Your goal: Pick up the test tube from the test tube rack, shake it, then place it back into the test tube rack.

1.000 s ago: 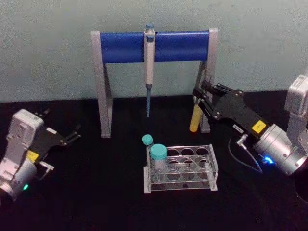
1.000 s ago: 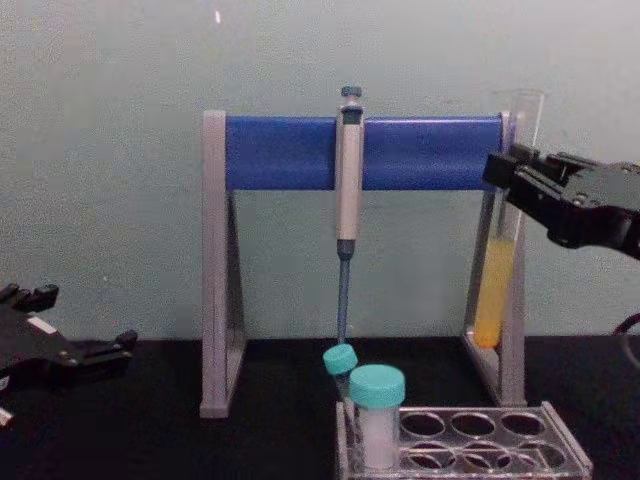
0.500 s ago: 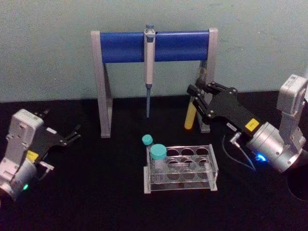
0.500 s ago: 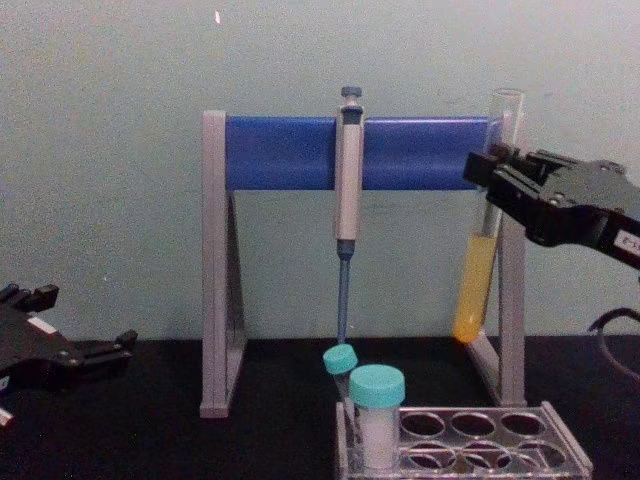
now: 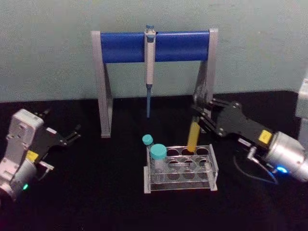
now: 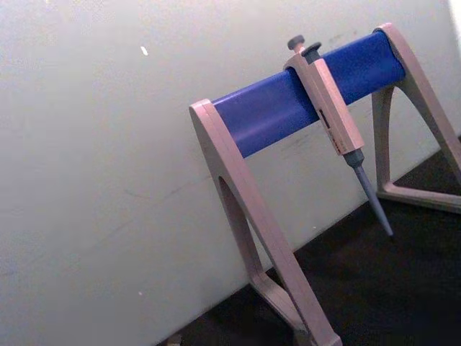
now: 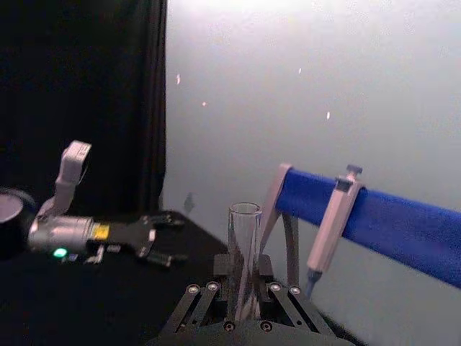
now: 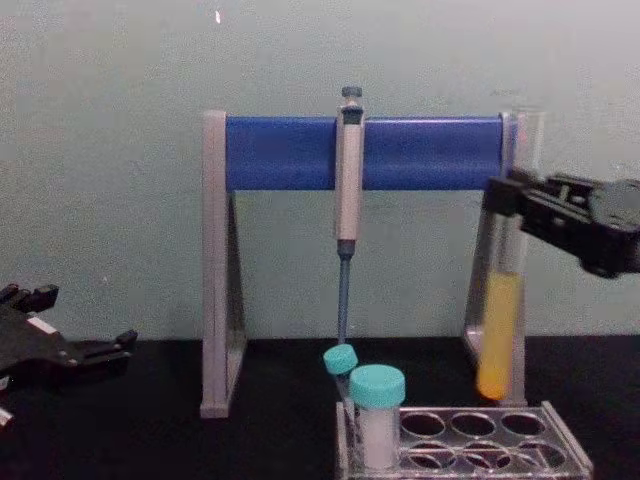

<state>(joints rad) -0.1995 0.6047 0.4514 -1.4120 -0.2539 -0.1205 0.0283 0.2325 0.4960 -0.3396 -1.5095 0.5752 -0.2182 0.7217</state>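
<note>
Table: one rack, two capped tubes; right pincer grips one test tube

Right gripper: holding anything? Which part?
Yes. The right gripper is shut on the test tube, gripping its clear upper part, above the yellow liquid. The left gripper, parked at the left, is open and holds nothing.

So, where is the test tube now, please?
In the chest view, the test tube hangs in the right gripper, just above the test tube rack.
</note>
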